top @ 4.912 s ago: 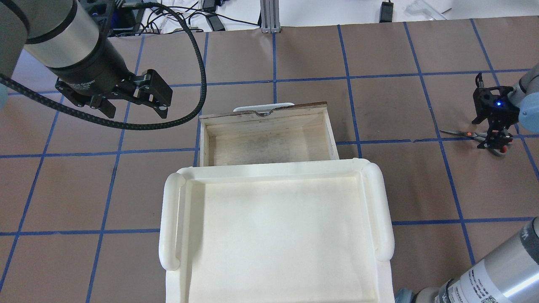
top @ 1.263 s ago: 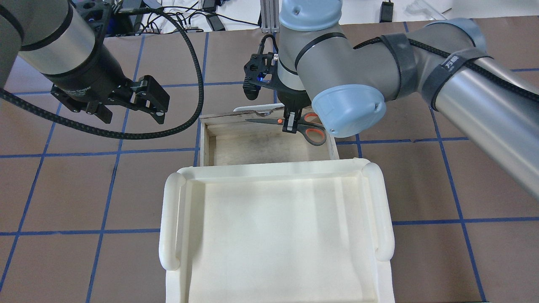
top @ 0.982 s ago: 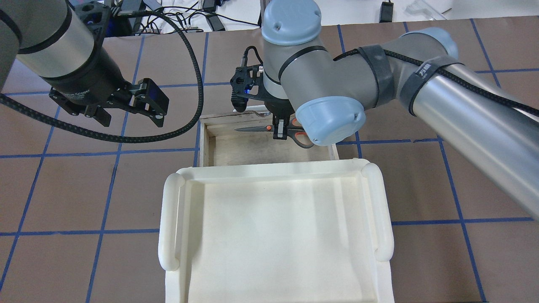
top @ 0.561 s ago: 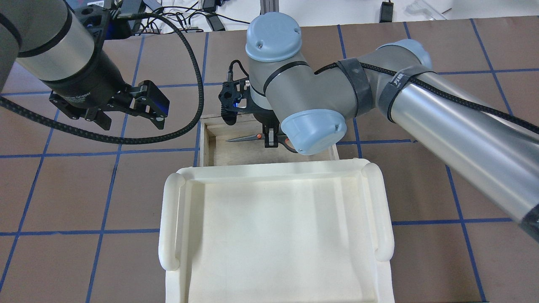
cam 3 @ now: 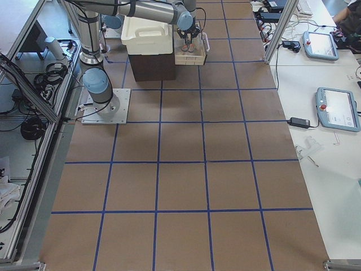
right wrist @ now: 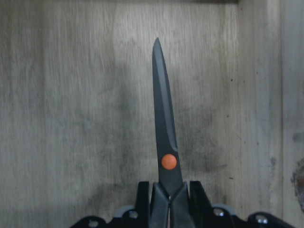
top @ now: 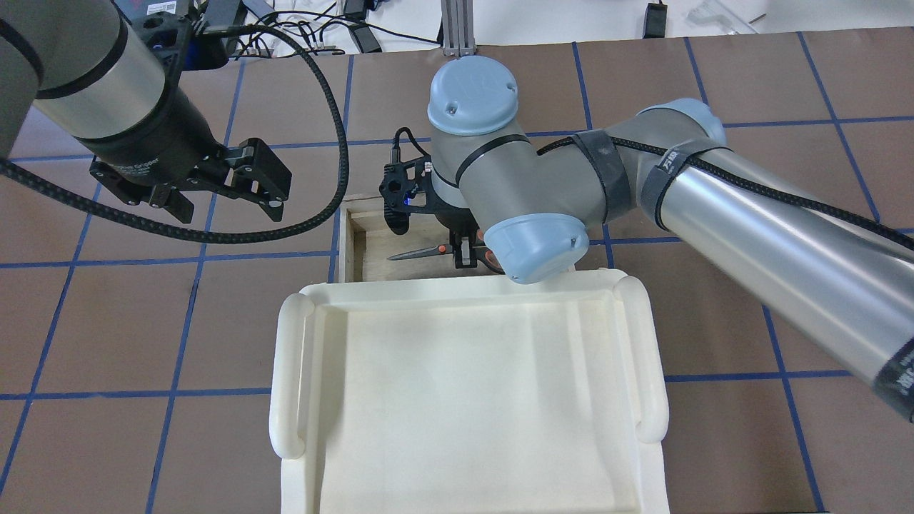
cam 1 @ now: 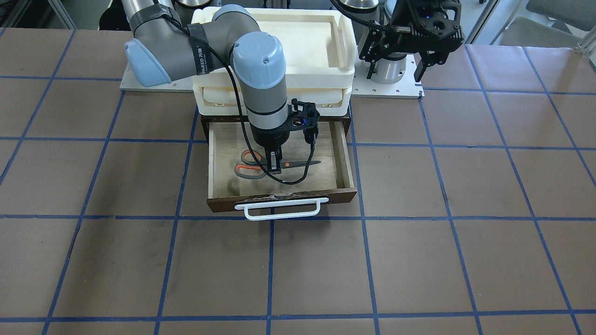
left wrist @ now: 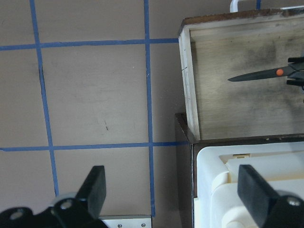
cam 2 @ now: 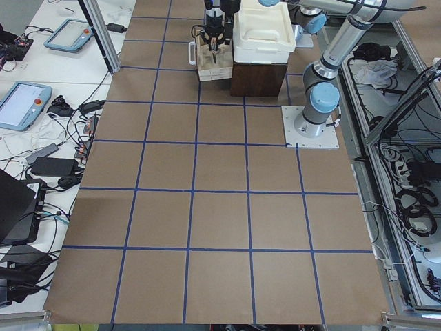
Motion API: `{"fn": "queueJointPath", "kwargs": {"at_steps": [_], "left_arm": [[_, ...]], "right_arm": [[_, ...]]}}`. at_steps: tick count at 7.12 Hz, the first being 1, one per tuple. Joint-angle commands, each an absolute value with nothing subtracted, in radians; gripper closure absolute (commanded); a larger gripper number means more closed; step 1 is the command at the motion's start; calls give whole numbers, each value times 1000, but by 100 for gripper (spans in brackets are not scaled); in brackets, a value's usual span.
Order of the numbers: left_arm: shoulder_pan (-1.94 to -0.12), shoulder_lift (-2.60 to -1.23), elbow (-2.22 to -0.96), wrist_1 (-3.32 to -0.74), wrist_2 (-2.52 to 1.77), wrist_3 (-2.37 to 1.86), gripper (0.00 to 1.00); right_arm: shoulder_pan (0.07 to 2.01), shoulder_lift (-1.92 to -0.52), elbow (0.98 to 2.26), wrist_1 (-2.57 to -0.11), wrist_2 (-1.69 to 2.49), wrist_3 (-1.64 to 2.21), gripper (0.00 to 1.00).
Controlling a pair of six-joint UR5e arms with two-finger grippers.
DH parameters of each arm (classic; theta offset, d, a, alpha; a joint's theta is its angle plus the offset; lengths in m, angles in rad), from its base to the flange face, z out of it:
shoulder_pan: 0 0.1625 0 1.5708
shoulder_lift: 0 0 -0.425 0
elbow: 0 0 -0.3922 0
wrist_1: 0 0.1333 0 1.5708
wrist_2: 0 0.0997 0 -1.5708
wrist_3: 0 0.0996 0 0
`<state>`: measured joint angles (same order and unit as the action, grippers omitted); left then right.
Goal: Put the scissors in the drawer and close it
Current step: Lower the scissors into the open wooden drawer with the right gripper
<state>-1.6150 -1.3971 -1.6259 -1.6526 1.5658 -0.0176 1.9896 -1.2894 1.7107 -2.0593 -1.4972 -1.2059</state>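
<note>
Your right end effector (cam 1: 274,164) is pinching the scissors (cam 1: 305,163) just behind the orange pivot, low inside the open drawer (cam 1: 345,158). You cannot tell whether they touch the wooden floor. The blades point toward the robot's left. A cream tray unit (top: 293,371) sits over the drawer's rear. Your left end effector (left wrist: 173,187) hangs spread above the surface (cam 1: 419,242), beside the drawer.

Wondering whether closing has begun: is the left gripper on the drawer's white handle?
No: the left gripper hangs open beside the cream tray unit, well clear of the white handle of the drawer.
</note>
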Motion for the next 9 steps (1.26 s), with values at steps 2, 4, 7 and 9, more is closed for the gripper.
{"fn": "queueJointPath", "kwargs": {"at_steps": [2,4,7,9], "left_arm": [[-1615,-1388,-1626,-1654,1568,-17,0],[-1614,-1384,-1624,-1654,1568,-14,0],[-1615,-1388,-1628,-1655,1568,-12,0],[-1615,-1388,-1628,-1655,1566,-6,0]], "right_arm": [[1990,-1282,1717,-2046,-1489,-1212,100],[1990,-1275,1717,-2036,-1490,-1209,100],[1990,-1266,1715,-2002,-1450,-1204,87],[1990,-1266,1710,-1985,-1430,-1206,23]]}}
